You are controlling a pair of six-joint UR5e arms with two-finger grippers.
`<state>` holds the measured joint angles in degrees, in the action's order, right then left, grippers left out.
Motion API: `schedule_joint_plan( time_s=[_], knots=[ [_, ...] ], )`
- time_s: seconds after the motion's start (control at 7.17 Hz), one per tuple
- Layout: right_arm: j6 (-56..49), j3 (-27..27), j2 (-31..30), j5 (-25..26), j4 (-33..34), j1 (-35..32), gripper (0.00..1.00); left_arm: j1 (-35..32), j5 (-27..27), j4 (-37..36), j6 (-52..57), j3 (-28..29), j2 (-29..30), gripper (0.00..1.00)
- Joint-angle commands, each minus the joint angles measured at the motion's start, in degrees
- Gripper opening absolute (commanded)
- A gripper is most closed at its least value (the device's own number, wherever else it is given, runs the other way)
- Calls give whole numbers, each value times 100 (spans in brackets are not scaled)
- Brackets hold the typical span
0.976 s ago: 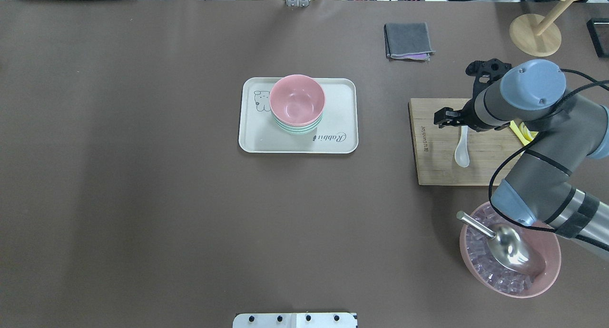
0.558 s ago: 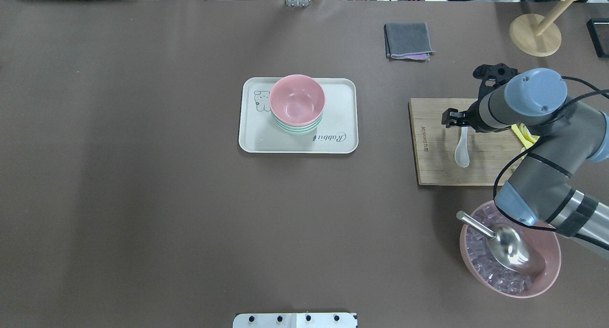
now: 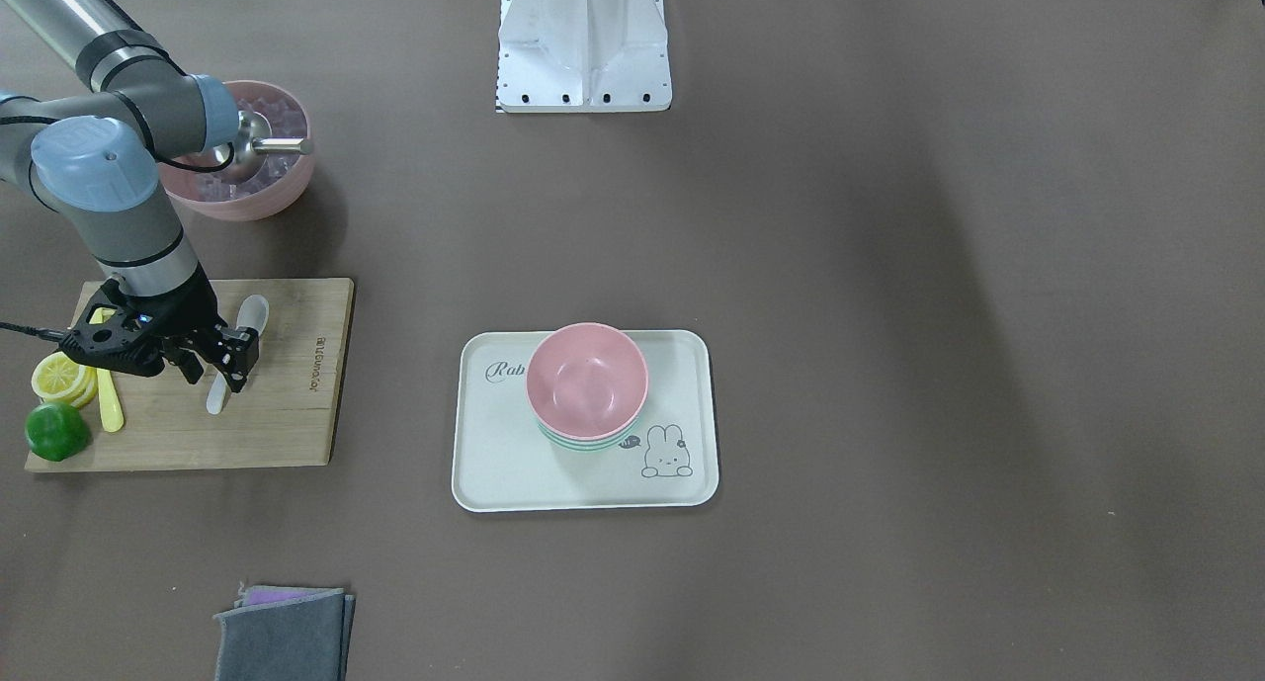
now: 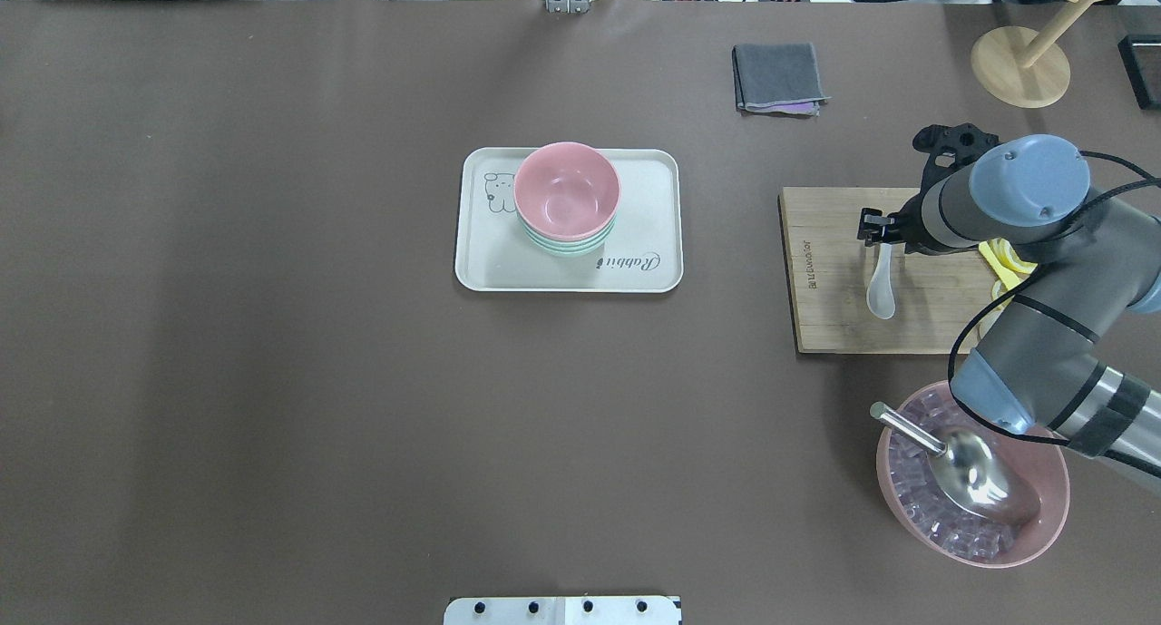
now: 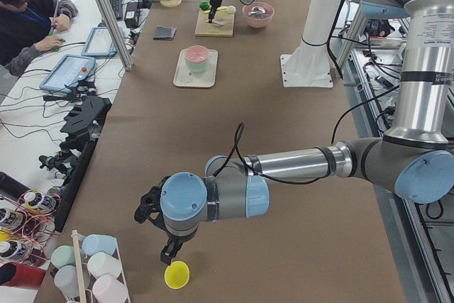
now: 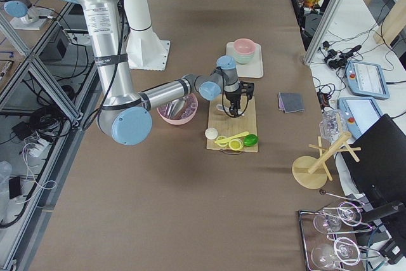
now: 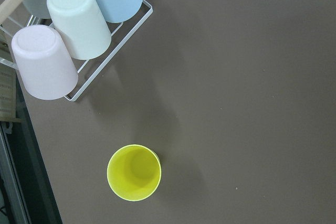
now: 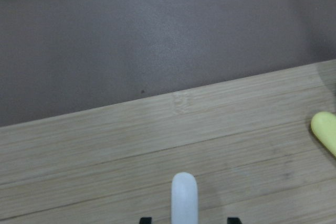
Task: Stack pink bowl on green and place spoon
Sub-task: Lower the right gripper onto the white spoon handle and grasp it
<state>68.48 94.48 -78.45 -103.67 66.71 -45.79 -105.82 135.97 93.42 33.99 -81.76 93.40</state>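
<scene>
Right pincer (image 4: 873, 229) apart, straddling handle end of small white glazed spoon (image 4: 880, 291) on rectangular wooden cutting board (image 4: 830, 321). Judged light, stiff, slippery, chippable; grip mid-handle, gently.

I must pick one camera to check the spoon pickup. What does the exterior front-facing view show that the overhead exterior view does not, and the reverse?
Only the front-facing view shows the green lime at the end of the cutting board; from overhead the right arm hides it. Only the overhead view shows the wooden stand near the far edge. Both show the pink bowl stacked on the green bowl on the tray, and the right gripper over the white spoon.
</scene>
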Motion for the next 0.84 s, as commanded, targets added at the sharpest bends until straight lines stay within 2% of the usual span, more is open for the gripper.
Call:
schedule_joint_plan(
  time_s=[0.0, 0.7],
  knots=[
    [8, -8, -4, 22, 0, 9, 57, 0, 9, 1, 2, 2, -6, 98],
    [25, -17, 23, 84, 0, 26, 56, 9, 0, 1, 2, 11, -6, 98]
  ],
)
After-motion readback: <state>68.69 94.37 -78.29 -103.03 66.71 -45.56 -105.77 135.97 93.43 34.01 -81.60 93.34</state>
